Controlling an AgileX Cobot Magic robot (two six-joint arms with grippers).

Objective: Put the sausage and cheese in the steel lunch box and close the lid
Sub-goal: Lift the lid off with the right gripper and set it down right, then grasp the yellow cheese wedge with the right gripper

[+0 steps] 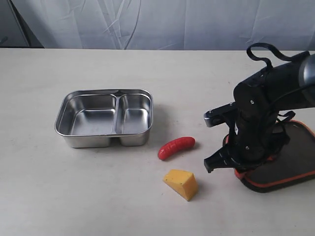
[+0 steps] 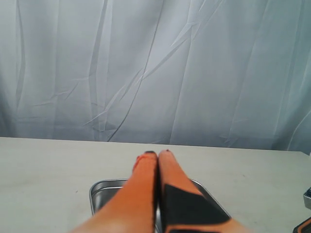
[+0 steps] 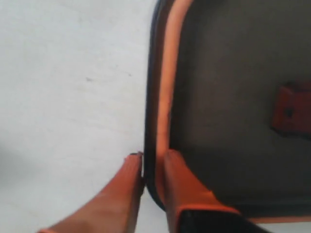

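The lid has its rim under the slightly open right hand; the left hand is clenched empty.

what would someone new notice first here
The right gripper grabs the eye at the right, its orange fingers over the rim of the dark lid. Left of centre sits the shiny steel lunch box, both compartments empty, with the red sausage and yellow cheese lying loose on the table between box and lid.

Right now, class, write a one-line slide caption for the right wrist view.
Orange fingers pass over the rim of the dark lid, which lies on the pale table.
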